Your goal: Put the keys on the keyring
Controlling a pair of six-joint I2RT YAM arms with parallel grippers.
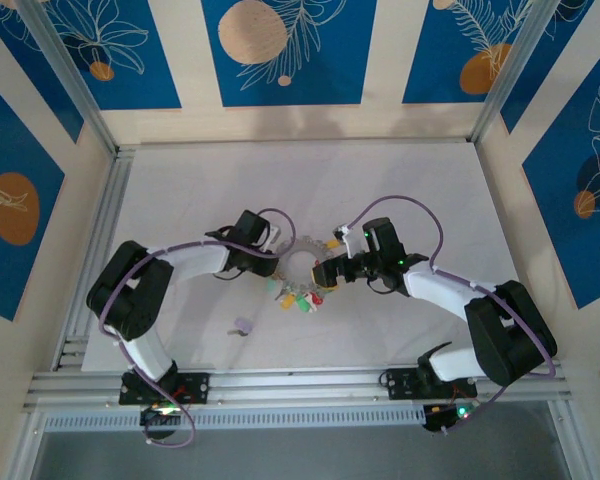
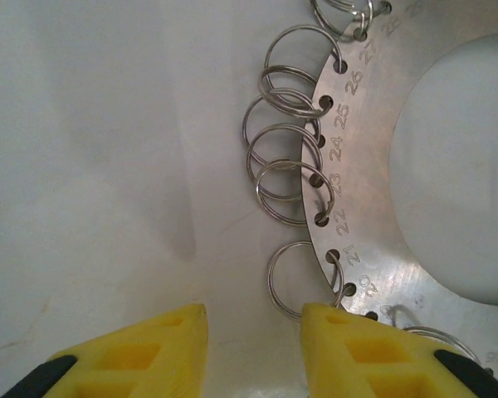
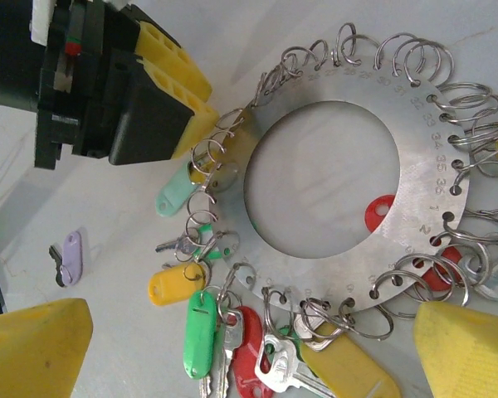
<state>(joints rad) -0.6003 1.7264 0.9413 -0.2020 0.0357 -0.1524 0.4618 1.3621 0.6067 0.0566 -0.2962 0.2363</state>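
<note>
Keys [image 3: 201,332] run off frame between wide-open right fingers [image 3: 33,348]; left fingers [image 2: 141,348] parted at the keyring [image 2: 373,166].

keyring [image 3: 415,178] plate is reading as brushed grey metal, semi-matt, w/ engraved nos. split rings [image 2: 286,157] are glinting, looking like polished steel wire. keys [image 3: 201,332]: heads are showing smooth glossy plastic (grn/red/yel, one lilac), blades are shining as bare metal. On left tool [image 2: 253,332], pads [image 2: 361,352] are looking like matt yellow plastic. surface [image 2: 108,166] is looking white, smooth, matt.
</note>
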